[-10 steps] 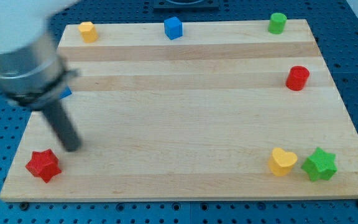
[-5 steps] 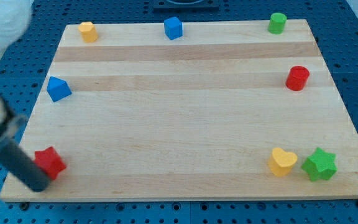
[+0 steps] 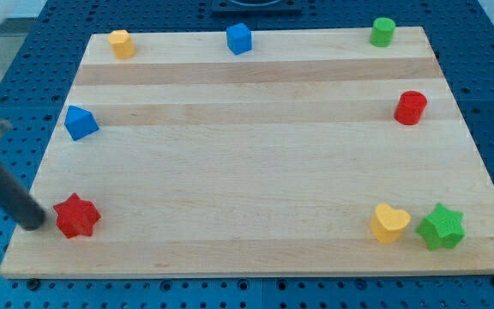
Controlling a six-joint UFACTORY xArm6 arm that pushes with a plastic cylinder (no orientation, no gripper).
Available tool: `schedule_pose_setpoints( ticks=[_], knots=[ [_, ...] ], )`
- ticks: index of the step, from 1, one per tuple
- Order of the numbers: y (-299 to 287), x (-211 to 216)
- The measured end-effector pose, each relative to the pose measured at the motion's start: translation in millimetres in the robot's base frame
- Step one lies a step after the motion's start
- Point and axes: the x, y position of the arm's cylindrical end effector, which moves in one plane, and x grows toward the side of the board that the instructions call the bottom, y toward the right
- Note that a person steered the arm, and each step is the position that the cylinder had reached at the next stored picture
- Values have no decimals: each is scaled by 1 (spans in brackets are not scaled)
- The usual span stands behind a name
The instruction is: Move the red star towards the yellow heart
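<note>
My tip (image 3: pixel 34 225) is resting at the view's left edge of the wooden board (image 3: pixel 256 163), near the bottom-left corner, with the dark rod slanting up and out of the view's left. There is no pincer on this arm, only the plain rod, so nothing is standing apart, together or clamped.

Just to the right of my tip, touching it or nearly so, the red star (image 3: pixel 77 215) is lying flat on the board. Above my tip and slightly right, well apart, a blue block (image 3: pixel 81 123) with a pointed top is sitting near the left edge. Further above, at the top-left corner, a small yellow block (image 3: pixel 122 43) is standing; its exact shape is hard to make out.

Moving right, a blue cube (image 3: pixel 239 39) is sitting at the top edge, far up and right of my tip. At the top-right corner a green cylinder (image 3: pixel 382 32) is standing, and below it a red cylinder (image 3: pixel 411 107) is standing near the right edge.

Far to the right of my tip, at about the same height in the view, the yellow heart (image 3: pixel 389 223) is lying near the bottom-right corner, well apart from the red star. A green star (image 3: pixel 442 227) is sitting just beside the heart on its right, touching or nearly touching it.
</note>
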Motion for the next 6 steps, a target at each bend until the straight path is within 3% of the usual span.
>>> schedule_pose_setpoints(
  ticks=[2,4,6],
  knots=[
    [169,0],
    [184,-2],
    [264,-2]
  ],
)
